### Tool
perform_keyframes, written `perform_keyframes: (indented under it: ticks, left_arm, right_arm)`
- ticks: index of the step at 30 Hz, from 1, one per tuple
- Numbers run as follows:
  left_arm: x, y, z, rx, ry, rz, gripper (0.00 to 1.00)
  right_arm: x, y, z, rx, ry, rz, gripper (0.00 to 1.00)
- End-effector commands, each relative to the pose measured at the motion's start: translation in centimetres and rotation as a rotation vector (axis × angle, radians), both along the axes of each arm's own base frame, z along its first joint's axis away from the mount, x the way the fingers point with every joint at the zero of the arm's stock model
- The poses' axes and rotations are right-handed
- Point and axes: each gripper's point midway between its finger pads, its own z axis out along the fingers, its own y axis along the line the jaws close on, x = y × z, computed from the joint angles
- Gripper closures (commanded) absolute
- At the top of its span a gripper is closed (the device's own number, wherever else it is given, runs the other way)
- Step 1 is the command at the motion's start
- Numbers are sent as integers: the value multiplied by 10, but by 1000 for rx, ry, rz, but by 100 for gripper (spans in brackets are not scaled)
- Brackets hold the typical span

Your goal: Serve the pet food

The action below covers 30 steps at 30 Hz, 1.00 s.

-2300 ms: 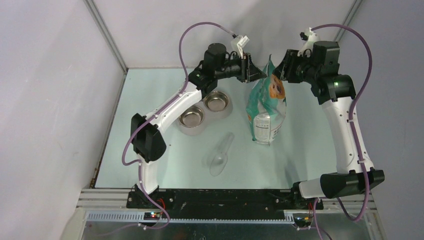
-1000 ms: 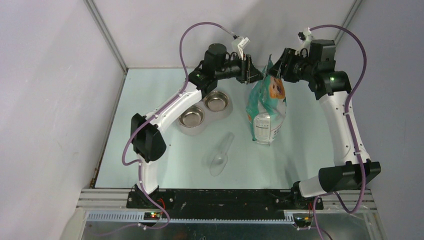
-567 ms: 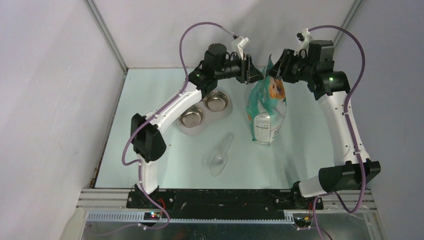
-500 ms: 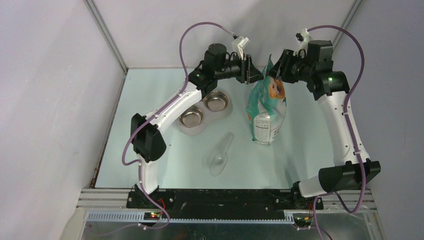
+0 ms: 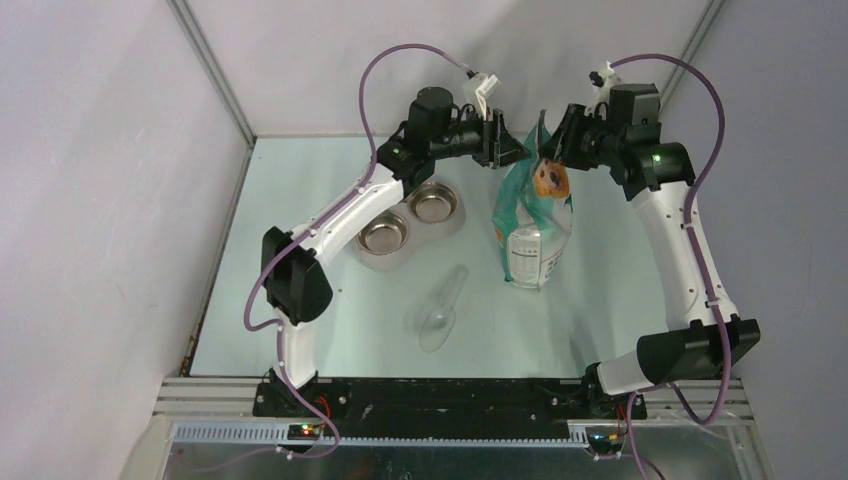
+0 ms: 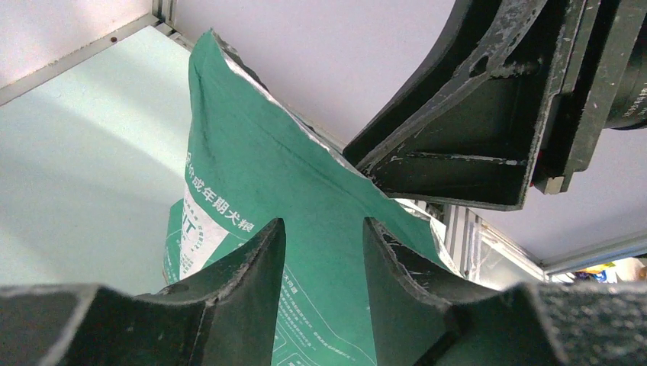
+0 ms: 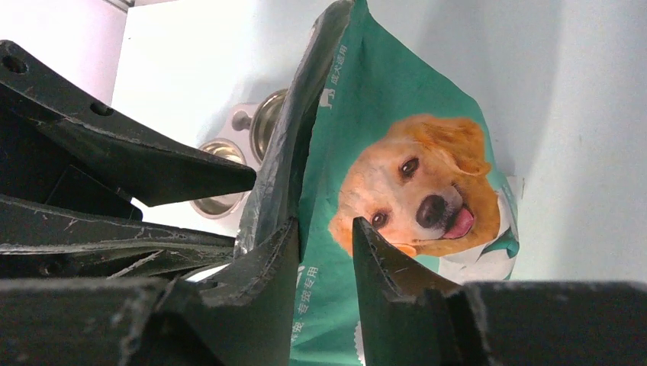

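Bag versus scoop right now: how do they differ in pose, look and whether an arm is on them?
The bag stands upright; the scoop lies flat. The bag is opaque teal-green and white with a printed dog; the scoop is clear plastic. The left gripper and right gripper are at the bag's top edge; the scoop lies apart from both. Both rest on the table.

The bag (image 5: 533, 225) stands toward the far side of the counter (image 5: 300, 300), right of centre. The two bowls (image 5: 433, 205) sit side by side just to its left. The scoop (image 5: 443, 308) lies nearer, between them. The left gripper (image 5: 518, 152) and the right gripper (image 5: 548, 150) flank the bag's top.
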Motion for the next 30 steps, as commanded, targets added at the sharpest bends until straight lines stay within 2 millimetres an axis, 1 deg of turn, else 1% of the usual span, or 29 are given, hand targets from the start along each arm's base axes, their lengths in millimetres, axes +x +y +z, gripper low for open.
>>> perform_keyframes:
  ticks: [1,6,12,13,14,15,16,17,18,19,20,22,23,24,25,26,27,28,30]
  left_arm:
    - [-3,2,20,-25,-66,-3,51]
    - [-4,1,18,-22,-63,-4,51]
    - [-4,0,18,-20,-68,-9,51]
    - [-4,0,18,-17,-68,-4,51]
    - [-4,1,19,-15,-74,3,51]
    - [0,4,17,1,-68,33,50]
    - [1,8,22,4,-79,53,46]
    - [10,15,22,15,-72,112,43]
    - [11,22,32,2,-71,141,36]
    - [17,32,43,-15,-79,182,32]
    - [18,36,49,-38,-65,192,27]
    - [26,47,68,-90,-64,214,20]
    - [29,46,69,-102,-57,215,18]
    - [29,46,78,-125,-54,208,16]
    - [31,42,76,-130,-47,195,15]
    - [26,38,81,-148,-43,163,15]
    - [27,33,81,-162,-46,147,15]
    - [21,28,80,-169,-39,118,14]
    - [19,20,80,-180,-47,103,12]
  right_arm:
    - [6,8,0,14,-7,32,64]
    - [13,18,5,33,-20,59,60]
    - [24,19,7,23,-17,31,59]
    - [26,19,4,15,-11,19,64]
    - [26,20,5,12,-12,20,69]
    - [27,20,5,7,-12,16,80]
    - [25,21,7,6,-15,20,85]
    - [23,22,9,7,-22,23,94]
    - [22,22,11,5,-27,26,98]
    - [20,22,14,7,-35,30,100]
    - [20,22,14,6,-39,33,100]
    - [19,23,15,10,-46,37,100]
    - [19,24,15,13,-46,39,100]
    - [19,24,13,16,-44,39,100]
    - [19,25,11,18,-40,39,100]
    - [20,26,11,22,-40,40,100]
    - [21,27,11,23,-41,41,100]
    - [21,27,11,25,-42,43,100]
    - [22,28,11,25,-40,47,100]
